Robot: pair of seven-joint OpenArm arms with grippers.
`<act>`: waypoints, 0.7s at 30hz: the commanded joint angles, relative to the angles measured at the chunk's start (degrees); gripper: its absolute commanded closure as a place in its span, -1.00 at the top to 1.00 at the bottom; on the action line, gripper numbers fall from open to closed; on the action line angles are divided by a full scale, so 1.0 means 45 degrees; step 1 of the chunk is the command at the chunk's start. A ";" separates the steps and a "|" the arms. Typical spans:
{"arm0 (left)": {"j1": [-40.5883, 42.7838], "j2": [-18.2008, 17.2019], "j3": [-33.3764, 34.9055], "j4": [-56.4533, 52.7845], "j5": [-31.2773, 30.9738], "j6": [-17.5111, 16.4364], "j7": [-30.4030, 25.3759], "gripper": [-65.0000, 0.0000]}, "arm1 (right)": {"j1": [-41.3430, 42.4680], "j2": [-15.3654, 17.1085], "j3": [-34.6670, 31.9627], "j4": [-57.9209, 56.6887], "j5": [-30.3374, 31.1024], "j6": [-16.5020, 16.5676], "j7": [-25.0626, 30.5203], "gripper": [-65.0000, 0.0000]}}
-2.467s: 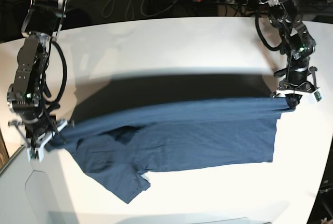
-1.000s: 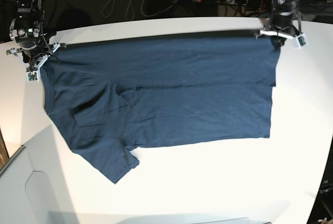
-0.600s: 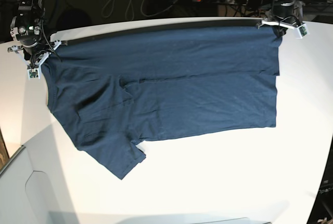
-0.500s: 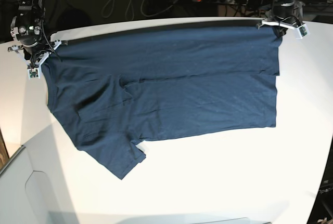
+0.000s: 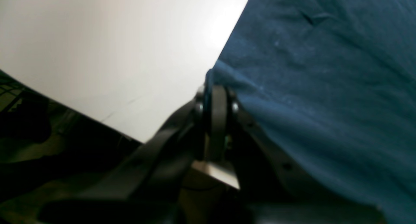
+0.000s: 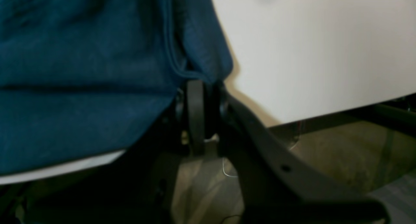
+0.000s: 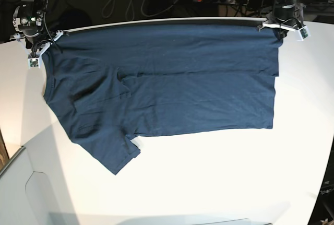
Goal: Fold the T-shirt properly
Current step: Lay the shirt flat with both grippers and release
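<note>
White table (image 7: 219, 183) under spread navy T-shirt (image 7: 177, 84)

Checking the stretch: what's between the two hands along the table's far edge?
Base view: only the T-shirt, its top edge pulled straight from the right hand to the left hand, both shut on it.

The T-shirt (image 7: 172, 79) is soft, matt navy cloth; the table (image 7: 219, 178) is smooth white with slight sheen.
</note>
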 commanded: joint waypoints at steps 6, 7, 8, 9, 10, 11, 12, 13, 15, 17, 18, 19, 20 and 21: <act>0.0179 -0.0077 -0.0106 0.0189 0.0020 0.0090 -0.0305 -1.00 | 0.0027 0.0218 0.0142 0.0236 -0.0129 0.0045 0.0196 -1.00; 0.0179 -0.0077 -0.0106 0.0189 0.0020 0.0090 -0.0305 -1.00 | 0.0027 0.0218 0.0142 0.0236 -0.0129 0.0045 0.0196 -1.00; 0.0199 -0.0077 -0.0106 0.0209 0.0001 0.0090 -0.0305 -1.00 | 0.0027 0.0218 0.0142 0.0236 -0.0129 0.0045 0.0196 -1.00; 0.0199 -0.0077 -0.0125 0.0209 0.0001 0.0090 -0.0305 -1.00 | 0.0027 0.0218 0.0142 0.0236 -0.0129 0.0045 0.0196 -1.00; 0.0199 -0.0057 -0.0125 0.0209 0.0001 0.0090 -0.0305 -1.00 | 0.0027 0.0218 0.0142 0.0236 -0.0129 0.0045 0.0196 -1.00; 0.0238 -0.0057 -0.0125 0.0209 0.0001 0.0090 -0.0305 -1.00 | 0.0027 0.0218 0.0142 0.0236 -0.0129 0.0045 0.0196 -0.99; 0.0316 -0.0057 -0.0125 0.0209 0.0001 0.0090 -0.0305 -1.00 | 0.0027 0.0218 0.0142 0.0333 -0.0129 0.0045 0.0176 -0.98; 0.0375 -0.0057 -0.0125 0.0248 0.0001 0.0090 -0.0305 -1.00 | 0.0027 0.0218 0.0142 0.0411 -0.0129 0.0045 0.0176 -0.94; 0.0375 0.0001 -0.0145 0.0287 0.0001 0.0090 -0.0305 -0.90 | -0.0032 0.0218 0.0162 0.0665 -0.0148 0.0045 0.0157 -0.76; 0.0375 0.0119 -0.0164 0.0326 0.0001 0.0090 -0.0305 -0.81 | -0.0052 0.0218 0.0162 0.0919 -0.0148 0.0045 0.0078 -0.58; 0.0375 0.0119 -0.0164 0.0345 0.0001 0.0090 -0.0305 -0.76 | -0.0052 0.0218 0.0162 0.1056 -0.0148 0.0045 0.0078 -0.47; 0.0375 0.0119 -0.0164 0.0345 0.0001 0.0090 -0.0305 -0.73 | -0.0052 0.0218 0.0162 0.1154 -0.0148 0.0045 0.0059 -0.39; 0.0375 0.0119 -0.0164 0.0345 0.0001 0.0090 -0.0305 -0.69 | -0.0071 0.0218 0.0162 0.1212 -0.0148 0.0045 0.0059 -0.30; 0.0375 0.0177 -0.0164 0.0345 0.0001 0.0090 -0.0305 -0.64 | -0.0071 0.0218 0.0162 0.1251 -0.0148 0.0045 0.0059 -0.21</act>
